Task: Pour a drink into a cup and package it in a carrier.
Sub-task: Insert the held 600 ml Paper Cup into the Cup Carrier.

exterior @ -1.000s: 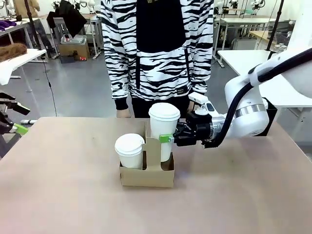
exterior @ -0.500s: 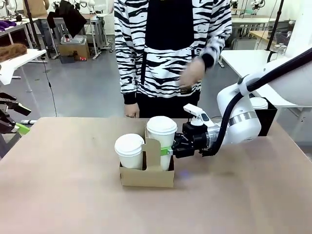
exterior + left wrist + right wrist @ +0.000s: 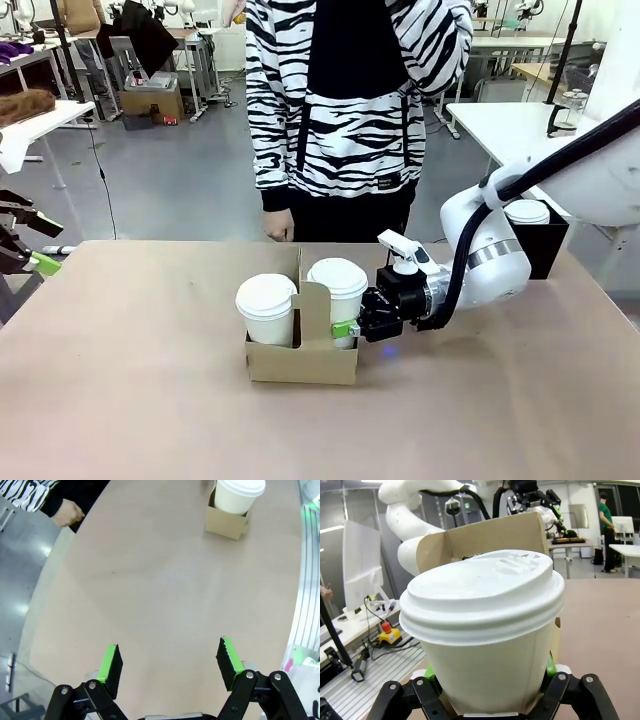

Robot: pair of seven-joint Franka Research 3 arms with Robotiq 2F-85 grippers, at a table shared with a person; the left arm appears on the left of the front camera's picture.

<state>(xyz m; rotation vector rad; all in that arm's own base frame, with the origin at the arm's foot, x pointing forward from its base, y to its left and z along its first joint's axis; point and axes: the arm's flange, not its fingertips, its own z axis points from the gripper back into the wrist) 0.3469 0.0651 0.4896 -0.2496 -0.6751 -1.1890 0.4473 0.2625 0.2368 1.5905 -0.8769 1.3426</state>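
While the left end effector point(image 3: 170, 667) hangs open, the right end effector point(image 3: 350, 327) is around the cup point(image 3: 337, 300) seated in the carrier point(image 3: 300, 362).

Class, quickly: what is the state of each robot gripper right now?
Left gripper: open, holding nothing, above bare table.
Right gripper: around the lidded white cup seated in the cardboard carrier; whether it is gripping or releasing cannot be told.

Cup point(image 3: 337, 300): lower body hidden inside carrier point(image 3: 301, 362); contents hidden under lid. Right gripper point(image 3: 347, 328): far finger hidden behind cup. Left gripper point(image 3: 170, 667): base cut off by wrist view's bottom edge.
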